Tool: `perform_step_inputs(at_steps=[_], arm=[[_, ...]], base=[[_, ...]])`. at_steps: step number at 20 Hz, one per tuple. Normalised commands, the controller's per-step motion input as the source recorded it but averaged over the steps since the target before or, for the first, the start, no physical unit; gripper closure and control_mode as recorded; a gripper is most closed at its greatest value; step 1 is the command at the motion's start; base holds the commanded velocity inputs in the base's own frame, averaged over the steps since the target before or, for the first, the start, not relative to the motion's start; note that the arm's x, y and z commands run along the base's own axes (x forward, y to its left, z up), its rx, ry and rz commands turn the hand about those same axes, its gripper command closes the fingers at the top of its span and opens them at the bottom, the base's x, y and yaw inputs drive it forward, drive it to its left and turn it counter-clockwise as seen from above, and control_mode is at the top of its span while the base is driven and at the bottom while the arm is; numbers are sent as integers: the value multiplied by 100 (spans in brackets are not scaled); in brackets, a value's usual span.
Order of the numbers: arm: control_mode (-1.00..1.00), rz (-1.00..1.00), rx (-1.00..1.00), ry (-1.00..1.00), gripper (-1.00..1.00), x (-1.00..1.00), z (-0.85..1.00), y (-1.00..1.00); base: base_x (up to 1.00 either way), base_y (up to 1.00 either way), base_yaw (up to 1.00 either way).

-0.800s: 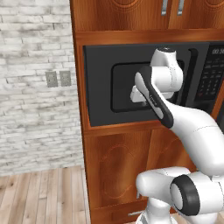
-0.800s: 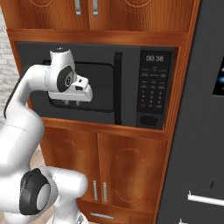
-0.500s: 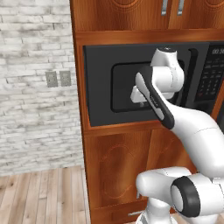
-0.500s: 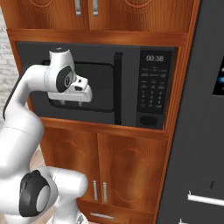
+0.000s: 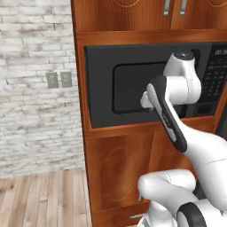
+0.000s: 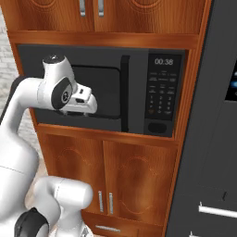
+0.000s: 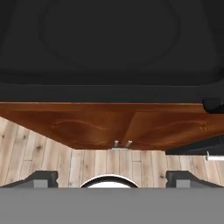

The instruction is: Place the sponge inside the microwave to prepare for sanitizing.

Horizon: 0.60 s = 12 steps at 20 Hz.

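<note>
Sponge nowhere to be made out from these angles; whereabouts could not be told. Microwave (image 6: 92, 92) sat built into the wooden cabinet column, door (image 5: 133, 86) shut, dark window facing out, vertical handle (image 6: 124, 92) just left of the button panel (image 6: 159, 95). Gripper (image 6: 88, 107) hung close in front of the door's lower part, left of the handle, pointing downward, with the door's bottom edge across the top of the hand view. Finger tips (image 7: 41, 178) stood far apart at the bottom corners of the hand view, jaws spread wide, nothing between them, nothing held. Judged as the opening step: door to be opened before any sponge could go in, sponge itself not yet fetched. Next move likely called for turning the hand toward the handle, closing on it or hooking behind it, then swinging the door out. Closed door the chief obstacle; gripper aimed down rather than at the handle, so reorienting seemed needed. Around: lower cabinet doors (image 6: 106, 178) beneath, upper cupboards (image 5: 146, 13) above, brick wall (image 5: 35, 88) with outlets (image 5: 59, 80) to the left, dark appliance (image 6: 217, 139) to the right, wood floor (image 7: 100, 162) below.
</note>
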Motion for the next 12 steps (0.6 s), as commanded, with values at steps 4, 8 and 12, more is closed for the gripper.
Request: perform_step_inputs(at_steps=[4,8,12], arm=[[-100,-18,-1,-11,-100,-46,14,-59],[-100,-20,0,-6,-100,-39,24,-58],[-100,-17,0,-6,-100,-28,28,-63]], base=[[0,0,0],[0,0,0],[0,0,0]])
